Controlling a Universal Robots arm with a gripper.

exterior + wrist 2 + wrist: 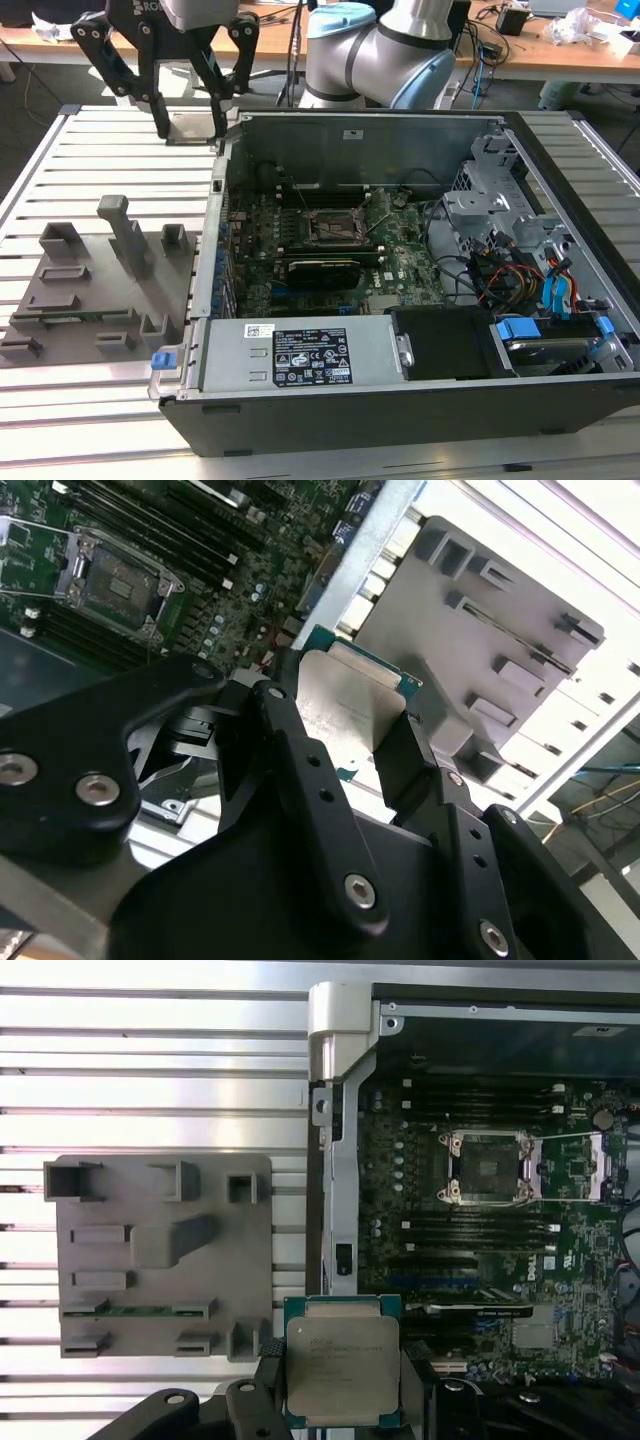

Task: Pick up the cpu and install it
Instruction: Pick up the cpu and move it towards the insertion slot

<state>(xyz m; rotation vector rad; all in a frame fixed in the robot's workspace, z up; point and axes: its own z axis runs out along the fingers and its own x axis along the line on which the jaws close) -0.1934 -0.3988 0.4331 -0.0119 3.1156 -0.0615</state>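
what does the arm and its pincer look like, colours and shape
The arm is silver-grey rounded tubing with a light blue joint cap. The pincer is matte black, with two jointed link fingers dotted with silver screw heads and small holes. There is white lettering on its body, partly cut off in the exterior view.

A lab: slotted aluminium bench (120,150), opened computer case (400,412), cluttered desks (600,55).

a white printed label (310,357) is sitting on the grey metal cover (225,360) and a small white sticker (355,134) on the case wall (300,135). faint engraving is showing on the cpu (342,1368); none is reading legibly.
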